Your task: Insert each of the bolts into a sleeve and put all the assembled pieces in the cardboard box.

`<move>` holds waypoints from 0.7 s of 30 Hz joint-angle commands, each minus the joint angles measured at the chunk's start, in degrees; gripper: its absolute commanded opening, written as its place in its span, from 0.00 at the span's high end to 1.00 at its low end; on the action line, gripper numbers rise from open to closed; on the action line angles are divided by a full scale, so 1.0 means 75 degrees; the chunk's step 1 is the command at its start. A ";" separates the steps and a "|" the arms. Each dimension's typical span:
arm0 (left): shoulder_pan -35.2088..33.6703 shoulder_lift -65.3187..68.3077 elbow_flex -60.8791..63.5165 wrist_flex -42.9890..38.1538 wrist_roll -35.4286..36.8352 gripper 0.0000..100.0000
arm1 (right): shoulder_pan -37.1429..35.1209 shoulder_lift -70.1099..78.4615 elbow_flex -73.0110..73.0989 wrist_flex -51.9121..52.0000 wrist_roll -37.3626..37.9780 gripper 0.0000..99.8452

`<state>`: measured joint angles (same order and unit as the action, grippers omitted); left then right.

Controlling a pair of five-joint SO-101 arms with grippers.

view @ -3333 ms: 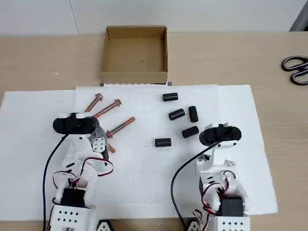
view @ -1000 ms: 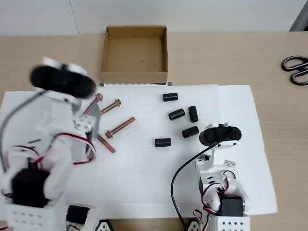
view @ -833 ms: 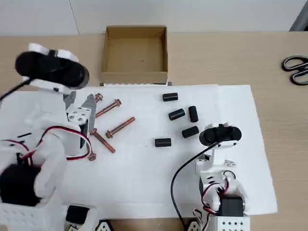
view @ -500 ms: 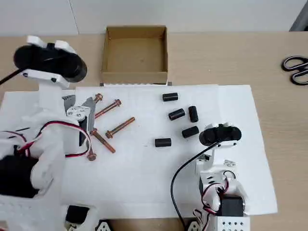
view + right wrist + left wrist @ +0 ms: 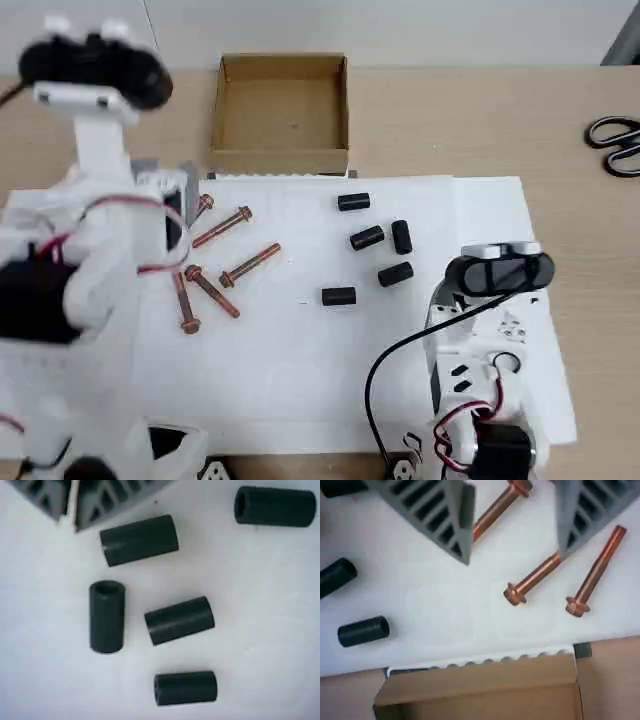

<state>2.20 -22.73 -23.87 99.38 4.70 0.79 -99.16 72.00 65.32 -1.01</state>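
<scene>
- The left gripper (image 5: 512, 555) hangs above the bolts, its grey fingers spread wide and gripping nothing.
- Five copper bolts (image 5: 250, 264) lie loose on the left part of a white paper sheet (image 5: 300, 380), near the front wall of the cardboard box (image 5: 280, 158).
- The box stands open-topped on the wooden table (image 5: 480, 120), at the sheet's far edge.
- Five black sleeves (image 5: 339, 296) lie scattered toward the right of the sheet, well apart from the bolts; each bolt and sleeve lies separate.
- The right gripper (image 5: 70, 522) hangs over the sleeves, its fingers pressed together on nothing.
- Scissors (image 5: 615, 145) rest at the table's far right edge.
</scene>
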 commanded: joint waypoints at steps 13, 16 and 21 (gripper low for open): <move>-0.0680 0.1993 -0.0475 0.0141 -0.0305 0.89 | -0.0498 0.8035 -0.6588 0.2913 0.0246 1.00; -0.0973 0.2098 0.0111 0.0141 -0.0867 0.89 | -0.0815 0.9301 -0.7783 0.3534 0.0293 1.00; -0.1289 0.2098 0.0873 0.0141 -0.2016 0.89 | -0.1858 1.0485 -0.8686 0.3874 0.1864 1.00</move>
<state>-6.42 -6.73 -19.65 99.38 -6.99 -8.97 -24.00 11.43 93.27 6.81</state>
